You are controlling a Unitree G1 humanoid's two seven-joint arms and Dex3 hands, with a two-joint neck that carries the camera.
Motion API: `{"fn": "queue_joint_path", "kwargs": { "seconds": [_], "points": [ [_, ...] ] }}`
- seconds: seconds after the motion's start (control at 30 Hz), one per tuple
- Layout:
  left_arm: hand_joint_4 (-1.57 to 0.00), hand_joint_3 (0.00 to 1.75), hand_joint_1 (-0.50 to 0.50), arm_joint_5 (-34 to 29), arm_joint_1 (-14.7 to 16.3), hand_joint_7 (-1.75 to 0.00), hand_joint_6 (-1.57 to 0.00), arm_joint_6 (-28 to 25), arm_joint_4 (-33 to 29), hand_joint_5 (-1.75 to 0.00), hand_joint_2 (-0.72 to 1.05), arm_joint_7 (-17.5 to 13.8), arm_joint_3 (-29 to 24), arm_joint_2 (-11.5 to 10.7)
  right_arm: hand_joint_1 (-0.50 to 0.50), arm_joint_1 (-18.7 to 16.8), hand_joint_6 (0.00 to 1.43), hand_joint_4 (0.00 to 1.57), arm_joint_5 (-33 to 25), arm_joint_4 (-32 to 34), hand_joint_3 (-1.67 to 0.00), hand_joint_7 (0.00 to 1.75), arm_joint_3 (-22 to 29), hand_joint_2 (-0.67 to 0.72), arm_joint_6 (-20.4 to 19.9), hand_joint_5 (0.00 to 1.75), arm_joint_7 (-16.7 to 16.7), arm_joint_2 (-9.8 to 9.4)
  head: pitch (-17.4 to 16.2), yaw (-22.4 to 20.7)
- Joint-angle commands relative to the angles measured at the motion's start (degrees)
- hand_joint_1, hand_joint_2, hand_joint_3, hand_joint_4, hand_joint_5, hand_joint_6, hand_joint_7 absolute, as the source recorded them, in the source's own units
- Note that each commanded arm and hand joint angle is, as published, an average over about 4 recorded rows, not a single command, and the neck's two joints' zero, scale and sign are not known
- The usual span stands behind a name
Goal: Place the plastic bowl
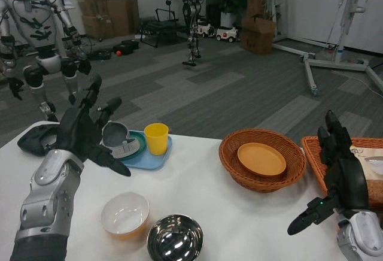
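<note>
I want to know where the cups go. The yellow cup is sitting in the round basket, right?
Not quite. The head view shows the yellow cup standing on the blue tray, beside a grey lid. The round basket holds an orange plate, not the cup.

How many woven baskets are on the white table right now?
2. A round brown woven basket holding an orange plate sits right of centre; a rectangular orange woven basket is at the right edge, partly hidden by the right hand.
</note>
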State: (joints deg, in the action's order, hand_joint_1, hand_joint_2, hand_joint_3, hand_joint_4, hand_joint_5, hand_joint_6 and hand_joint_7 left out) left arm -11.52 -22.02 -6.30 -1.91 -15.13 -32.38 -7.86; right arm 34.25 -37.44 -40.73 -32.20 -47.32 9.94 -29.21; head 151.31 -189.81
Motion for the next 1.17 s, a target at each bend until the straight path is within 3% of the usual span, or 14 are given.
{"fn": "queue_joint_path", "kwargs": {
  "seconds": [0.03,0.13,0.3,0.8,1.17],
  "points": [
    [0.0,0.0,-0.5,-1.3,1.5,0.0,0.0,0.6,2.8,-0.62,-0.44,0.1,0.9,-0.2,-0.46,0.7,0.0,0.0,-0.2,1.0,0.0,0.0,1.6,0.72,-0.2,0.0,0.2,-0.06,0.5,3.9],
    [0.0,0.0,-0.5,-2.0,1.8,0.0,0.0,0.9,4.3,-0.62,-0.39,-0.2,1.6,-0.2,-0.46,0.7,0.0,0.0,-0.1,1.4,0.0,0.0,2.1,0.72,-0.2,0.0,0.2,-0.06,0.8,7.3],
    [0.0,0.0,-0.5,-3.3,2.2,0.0,0.0,1.7,6.5,-0.62,-0.37,-0.4,3.1,-0.2,-0.46,0.7,0.0,0.0,0.1,2.3,0.0,0.0,3.1,0.72,-0.3,0.0,0.2,0.01,0.8,9.4],
    [0.0,0.0,-0.5,-7.0,2.5,0.0,0.0,4.6,7.4,-0.62,-0.37,-0.2,2.7,-0.1,-0.46,-0.2,0.0,0.0,0.2,3.2,0.0,0.0,3.8,0.72,-0.3,0.0,0.2,0.03,4.4,6.5],
    [0.0,0.0,-0.5,-8.3,2.3,0.0,0.0,4.8,7.9,-0.62,-0.37,-0.2,2.9,-0.3,-0.46,-0.2,0.0,0.0,0.4,3.0,0.0,0.0,3.6,0.72,0.0,0.0,0.2,0.03,3.1,4.9]
  ]
}}
